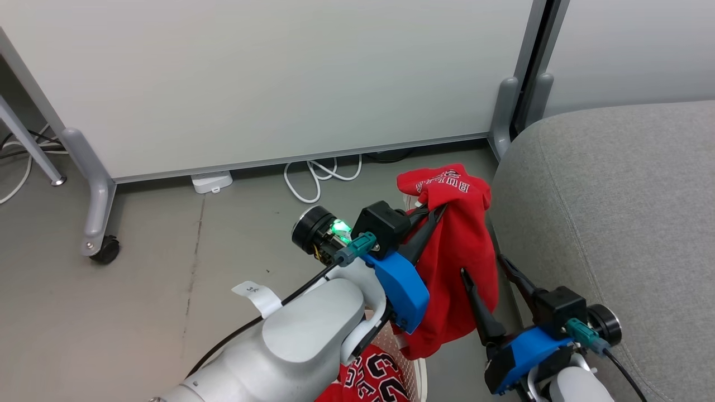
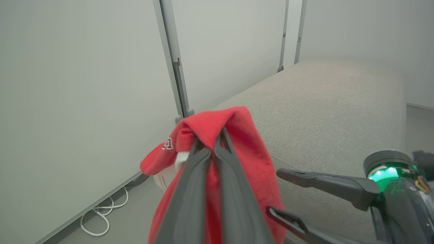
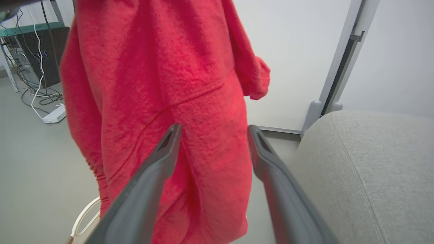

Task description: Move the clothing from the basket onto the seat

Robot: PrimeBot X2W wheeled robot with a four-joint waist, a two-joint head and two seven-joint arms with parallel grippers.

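The numbered garment (image 1: 371, 379) lay in the basket (image 1: 412, 377) at the bottom. The left gripper (image 1: 434, 214) pinched the top of the hanging garment (image 1: 458, 251), which drooped below its fingertips. The right gripper (image 1: 481, 266) stood spread beside the cloth's lower half, just left of the grey seat (image 1: 603, 223).

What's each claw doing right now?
Left claw: closed on the red garment.
Right claw: open, holding nothing.
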